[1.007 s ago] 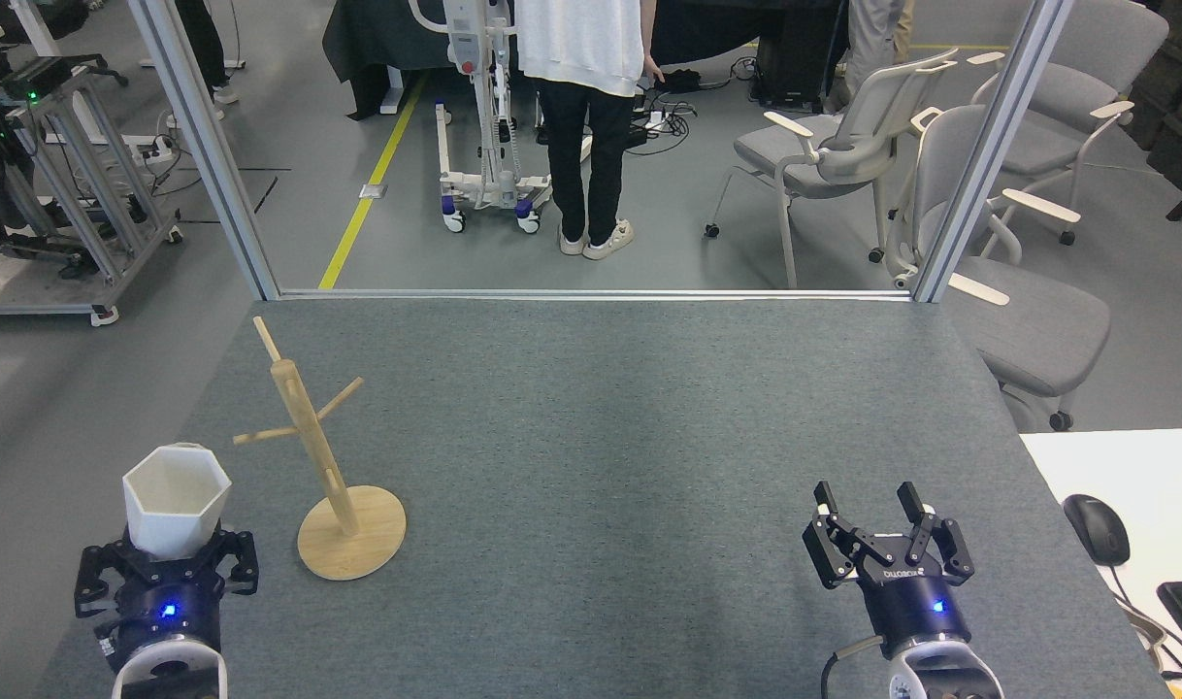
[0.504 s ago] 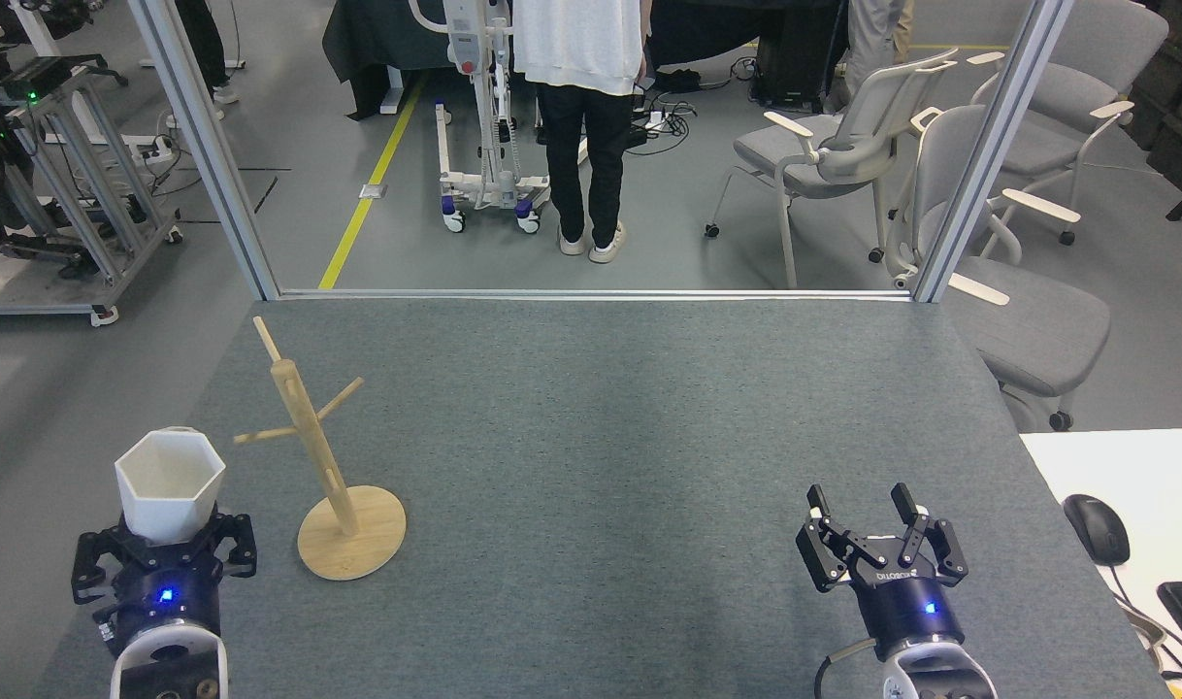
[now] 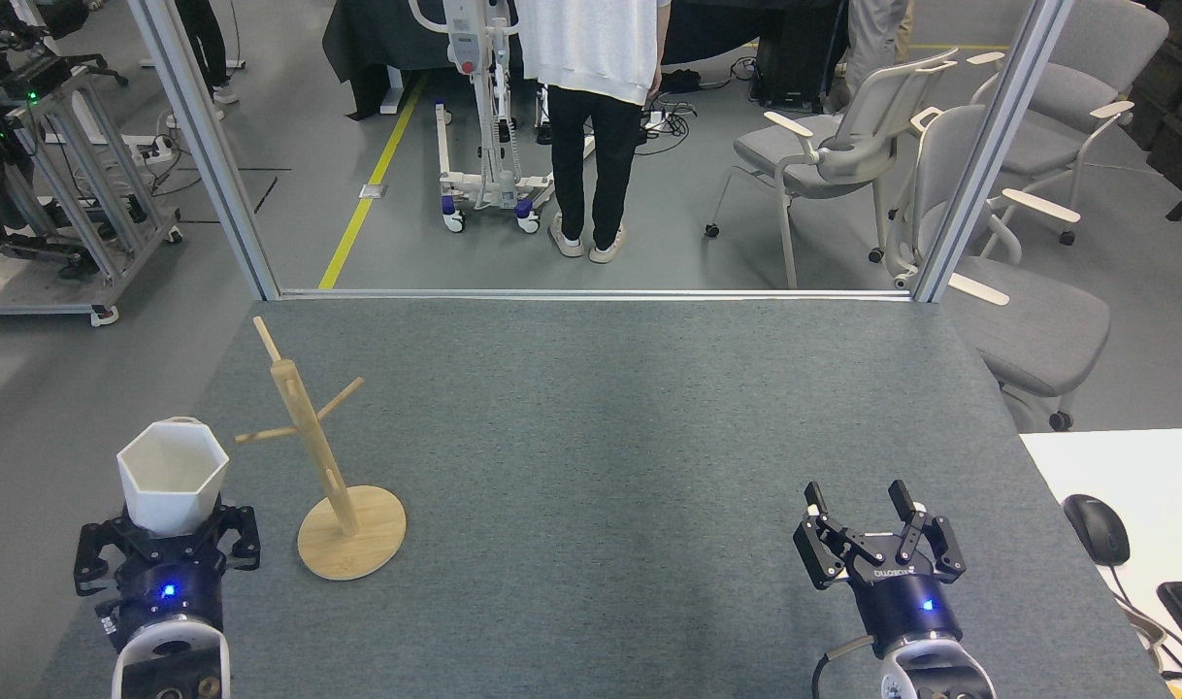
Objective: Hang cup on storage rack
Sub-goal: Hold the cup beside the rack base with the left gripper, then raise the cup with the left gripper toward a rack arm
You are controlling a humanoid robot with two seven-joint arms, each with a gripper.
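— Since the left gripper (image 3: 169, 544) grips only the cup's (image 3: 172, 477) narrow base, mouth upward, could it tip out?

— Possibly. The rack (image 3: 321, 466) stands just right of it; a peg could get knocked. The tab's hole seems hidden behind. The right gripper (image 3: 877, 537) hangs open, empty.

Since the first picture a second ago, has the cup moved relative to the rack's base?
Yes, slightly. The cup, held in the left end effector, has risen a little beside the storage rack, whose base stayed put.
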